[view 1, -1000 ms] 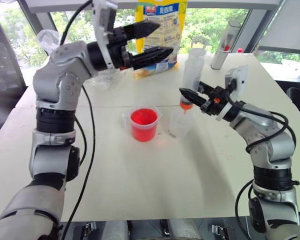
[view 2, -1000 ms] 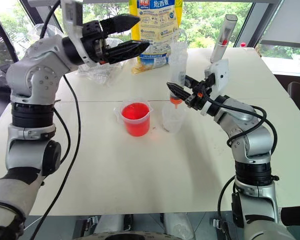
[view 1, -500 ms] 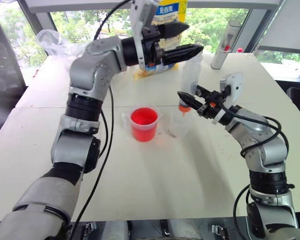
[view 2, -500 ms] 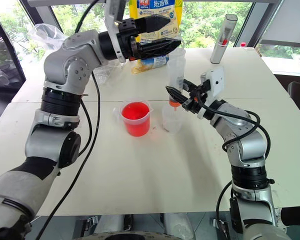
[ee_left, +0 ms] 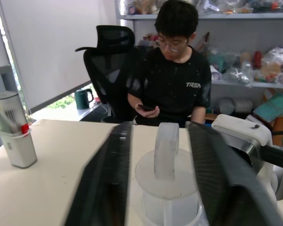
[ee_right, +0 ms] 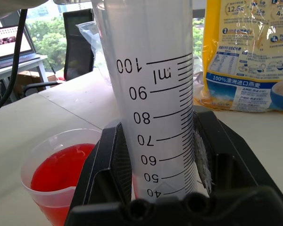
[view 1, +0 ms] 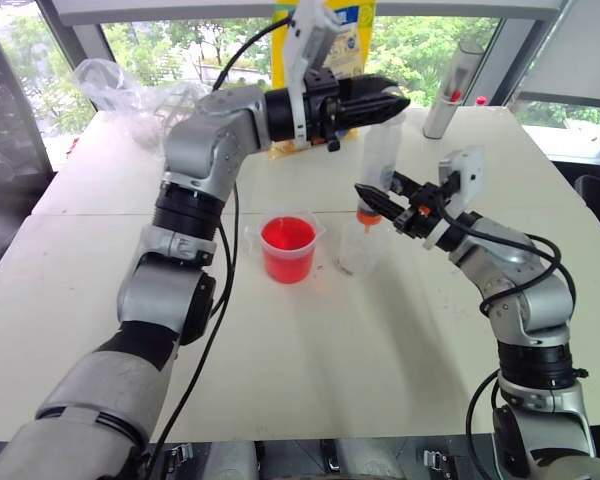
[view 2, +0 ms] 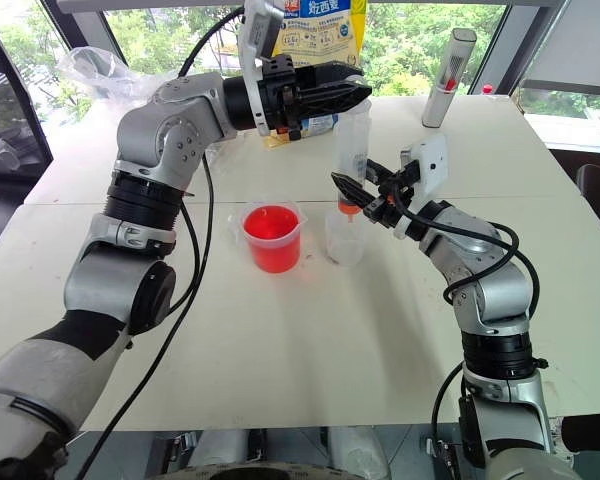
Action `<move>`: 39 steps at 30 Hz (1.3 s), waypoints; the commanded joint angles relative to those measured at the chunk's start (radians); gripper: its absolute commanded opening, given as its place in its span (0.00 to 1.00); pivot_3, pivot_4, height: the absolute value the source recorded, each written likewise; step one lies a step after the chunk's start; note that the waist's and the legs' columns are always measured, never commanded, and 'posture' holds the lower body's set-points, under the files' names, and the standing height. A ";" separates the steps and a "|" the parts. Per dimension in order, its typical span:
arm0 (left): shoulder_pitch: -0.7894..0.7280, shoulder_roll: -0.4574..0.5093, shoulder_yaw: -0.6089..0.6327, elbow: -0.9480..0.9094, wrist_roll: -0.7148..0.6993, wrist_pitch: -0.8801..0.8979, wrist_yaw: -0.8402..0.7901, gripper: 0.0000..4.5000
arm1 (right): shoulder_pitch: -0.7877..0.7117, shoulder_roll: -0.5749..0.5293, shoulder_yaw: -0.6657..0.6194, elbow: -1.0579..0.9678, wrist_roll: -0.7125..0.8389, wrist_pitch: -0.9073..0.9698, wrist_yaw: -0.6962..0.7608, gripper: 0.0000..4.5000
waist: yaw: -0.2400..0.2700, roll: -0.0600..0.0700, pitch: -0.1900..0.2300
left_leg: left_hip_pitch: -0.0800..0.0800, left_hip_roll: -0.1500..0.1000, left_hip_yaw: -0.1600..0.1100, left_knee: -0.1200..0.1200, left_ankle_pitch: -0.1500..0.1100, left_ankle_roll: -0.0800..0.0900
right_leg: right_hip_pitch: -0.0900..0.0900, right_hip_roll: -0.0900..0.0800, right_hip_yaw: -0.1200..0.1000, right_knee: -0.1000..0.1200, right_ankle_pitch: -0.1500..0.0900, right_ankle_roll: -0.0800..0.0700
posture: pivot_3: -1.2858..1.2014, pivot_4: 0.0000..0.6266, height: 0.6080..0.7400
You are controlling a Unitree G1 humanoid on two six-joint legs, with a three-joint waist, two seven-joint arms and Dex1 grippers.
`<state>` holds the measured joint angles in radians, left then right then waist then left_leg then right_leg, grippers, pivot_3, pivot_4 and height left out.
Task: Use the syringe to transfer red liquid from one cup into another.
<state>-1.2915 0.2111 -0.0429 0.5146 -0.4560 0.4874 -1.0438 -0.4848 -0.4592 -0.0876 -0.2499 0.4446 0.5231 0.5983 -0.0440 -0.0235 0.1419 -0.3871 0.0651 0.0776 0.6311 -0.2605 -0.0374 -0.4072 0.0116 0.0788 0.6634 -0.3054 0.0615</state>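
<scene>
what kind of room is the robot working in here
Most likely an office or lab workroom: a white table by big windows, a black office chair with a seated person, and cluttered storage shelves behind.

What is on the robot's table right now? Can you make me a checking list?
Surface: white table, faint pink marks by the cups.
Job's things: syringe upright, tip over the small clear cup; handled cup holds red liquid.
Clutter: yellow bag, grey cylinder, plastic wrap.
Grippers: right gripper shut on syringe barrel; left gripper at the white plunger.
Cables: black cable along left arm.
Surroundings: windows, seated person.
</scene>
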 commanded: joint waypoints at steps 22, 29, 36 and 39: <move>0.050 -0.015 -0.040 -0.053 0.048 0.011 -0.054 0.02 | -0.067 -0.015 -0.043 -0.079 0.062 0.045 -0.007 0.31 | 0.001 0.000 0.000 | 0.000 0.000 0.000 0.000 0.000 0.000 | 0.000 0.000 0.000 0.000 0.000 0.000 | 0.52 0.24 1.00; 0.083 -0.021 -0.054 -0.069 0.054 0.018 -0.050 0.02 | -0.087 -0.029 -0.069 -0.113 0.106 0.091 -0.023 0.31 | 0.000 0.000 0.000 | 0.000 0.000 0.000 0.000 0.000 0.000 | 0.000 0.000 0.000 0.000 0.000 0.000 | 0.52 0.24 1.00; 0.128 -0.037 -0.066 -0.085 0.059 0.024 -0.038 0.02 | -0.099 -0.046 -0.092 -0.118 0.134 0.107 -0.035 0.31 | 0.000 0.000 0.000 | 0.000 0.000 0.000 0.000 0.000 0.000 | 0.000 0.000 0.000 0.000 0.000 0.000 | 0.52 0.24 1.00; 0.153 -0.044 -0.077 -0.092 0.066 0.023 -0.035 0.02 | -0.107 -0.053 -0.101 -0.120 0.144 0.116 -0.039 0.31 | 0.001 0.000 0.000 | 0.000 0.000 0.000 0.000 0.000 0.000 | 0.000 0.000 0.000 0.000 0.000 0.000 | 0.52 0.24 1.00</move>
<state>-1.1734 0.1815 -0.0561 0.4263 -0.4182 0.4889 -1.0594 -0.4993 -0.4988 -0.0937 -0.2798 0.5407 0.6834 0.5848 -0.0432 -0.0235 0.1419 -0.3873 0.0652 0.0775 0.6313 -0.2605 -0.0374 -0.4071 0.0115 0.0793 0.6634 -0.3054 0.0615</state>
